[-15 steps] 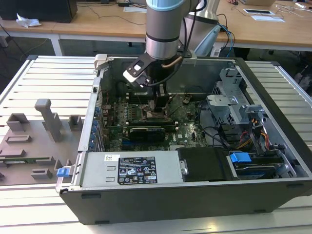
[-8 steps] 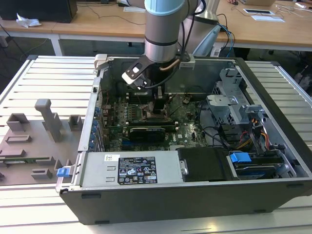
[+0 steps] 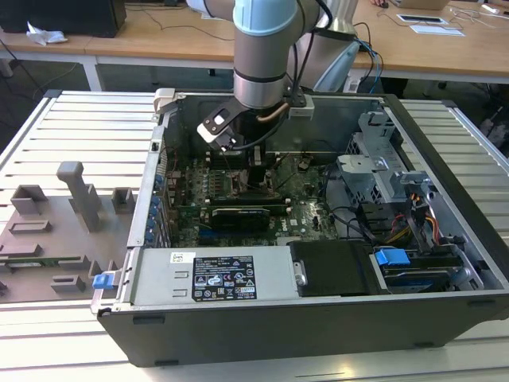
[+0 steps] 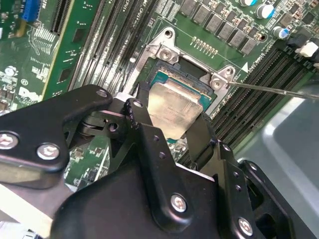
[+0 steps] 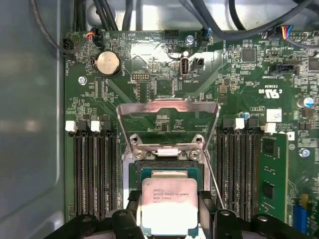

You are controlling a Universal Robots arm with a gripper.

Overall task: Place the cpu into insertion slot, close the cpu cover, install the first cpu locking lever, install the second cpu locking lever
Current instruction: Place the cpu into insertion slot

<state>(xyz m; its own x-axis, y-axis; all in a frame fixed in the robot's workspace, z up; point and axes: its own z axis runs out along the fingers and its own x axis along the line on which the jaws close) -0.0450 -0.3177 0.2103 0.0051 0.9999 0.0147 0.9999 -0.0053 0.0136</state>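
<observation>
Gripper (image 5: 169,209) clenched on two sides of the chip (image 5: 167,199), chip level over the socket (image 5: 197,172), perhaps not fully seated, silver cover (image 5: 169,106) standing open beyond it, green board (image 5: 149,64) all around, inside an open computer case (image 3: 318,326)

I record the arm (image 3: 266,48) vertical at the exterior view's upper centre, wrist pointing straight down, its gripper (image 4: 172,113) with both black fingers (image 4: 202,137) pressed against opposite edges of the cpu (image 5: 169,211).
</observation>
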